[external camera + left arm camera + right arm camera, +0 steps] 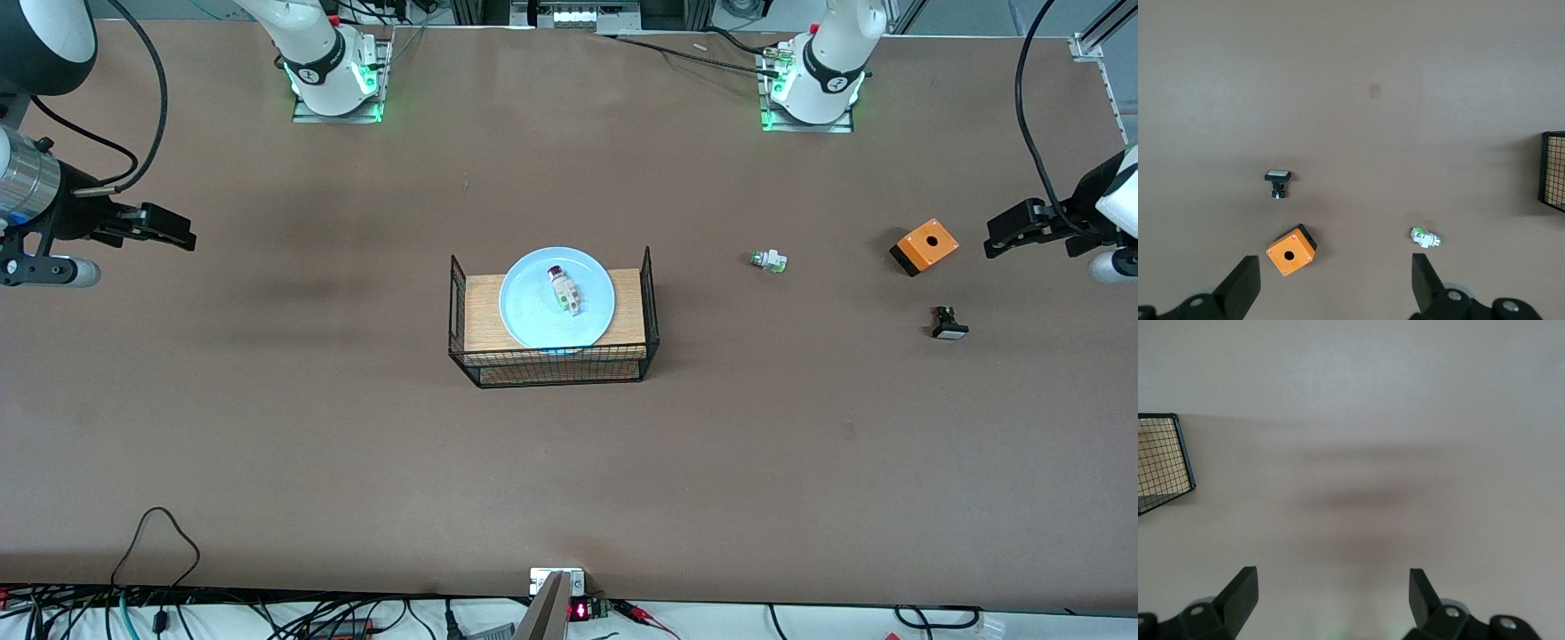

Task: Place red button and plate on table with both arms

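Matte brown table (267,427), wire rack (553,356) mid-surface; left gripper (1331,283) and right gripper (1331,600) both spread wide, empty.

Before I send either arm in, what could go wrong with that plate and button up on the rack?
1. The red button lies loose on the plate; lifting the plate first could roll it off.
2. The plate sits on the wire rack between raised mesh ends, so a tool reaching its rim may snag them.
3. A similar white-green part lies on the table near the left tool; it could be mistaken for the button.
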